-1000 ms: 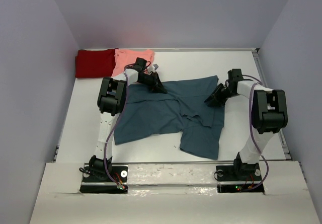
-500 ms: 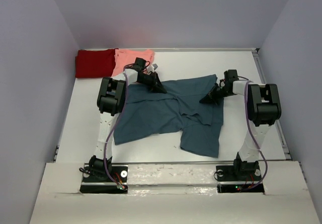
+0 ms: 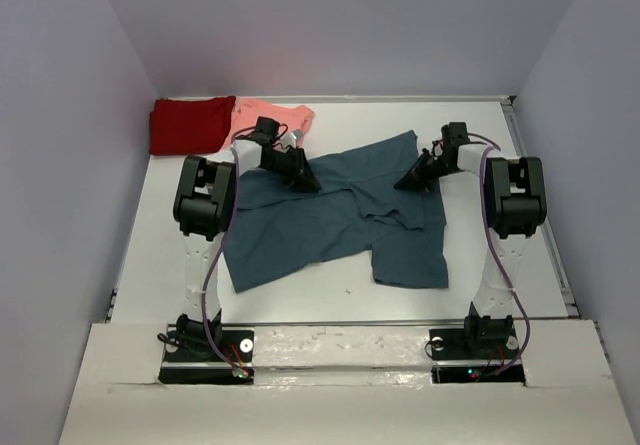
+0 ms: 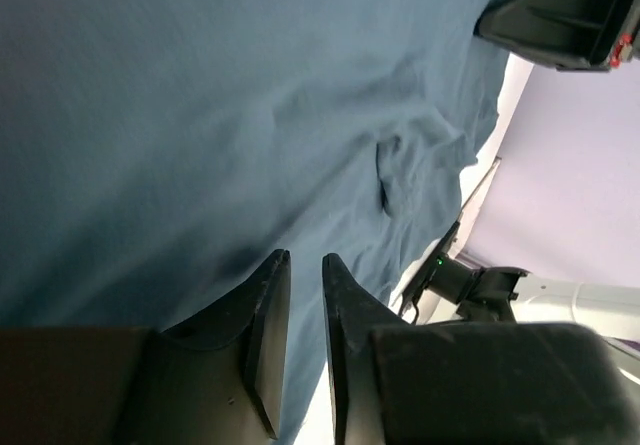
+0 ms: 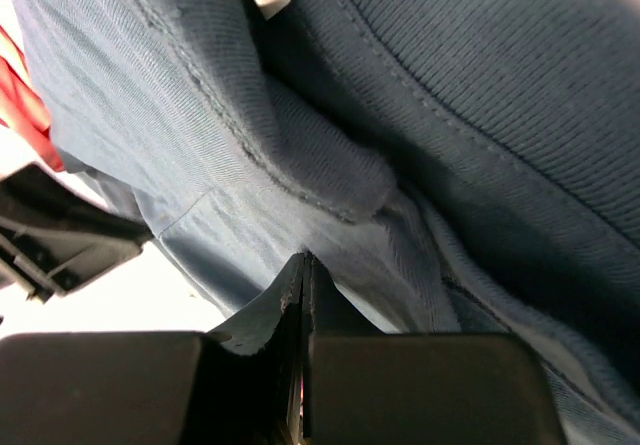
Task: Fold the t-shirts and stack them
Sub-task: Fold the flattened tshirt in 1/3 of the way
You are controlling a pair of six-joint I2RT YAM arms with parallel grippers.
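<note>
One teal-blue t-shirt (image 3: pixel 330 220) lies spread; I read left gripper (image 4: pixel 305 258) narrowly parted, holding nothing, right gripper (image 5: pixel 303 258) clamped on its fabric.

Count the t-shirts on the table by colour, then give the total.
teal-blue t-shirt: 1
dark red t-shirt: 1
salmon-pink t-shirt: 1
Total: 3

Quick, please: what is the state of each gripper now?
Left gripper: slightly open, holding nothing.
Right gripper: closed, pinching the teal t-shirt.
</note>
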